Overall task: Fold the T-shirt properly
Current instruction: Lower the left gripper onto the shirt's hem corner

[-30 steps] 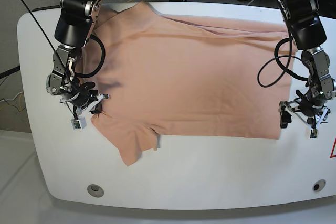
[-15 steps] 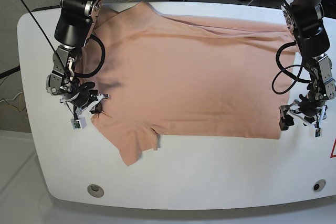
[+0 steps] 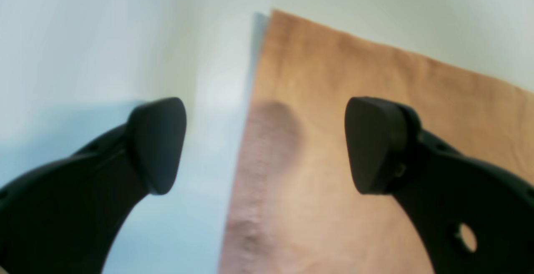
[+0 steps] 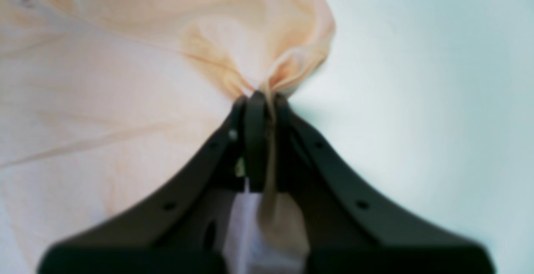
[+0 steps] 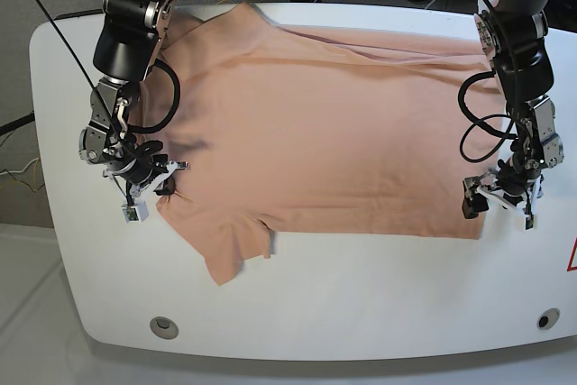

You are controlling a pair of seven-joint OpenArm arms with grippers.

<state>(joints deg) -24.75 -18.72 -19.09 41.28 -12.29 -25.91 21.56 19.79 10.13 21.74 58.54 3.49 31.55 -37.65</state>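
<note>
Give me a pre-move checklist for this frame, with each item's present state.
1. Right gripper shut on the T-shirt: ok, fabric bunched between its jaws.
2. Left gripper open: ok.
3. Left gripper straddling the shirt's side edge: ok, one finger over the table, one over cloth.
4. Left gripper holding cloth: not ok, nothing gripped yet.
5. Shirt lying flat: not ok, near sleeve sticks out, creases along the far edge.
</note>
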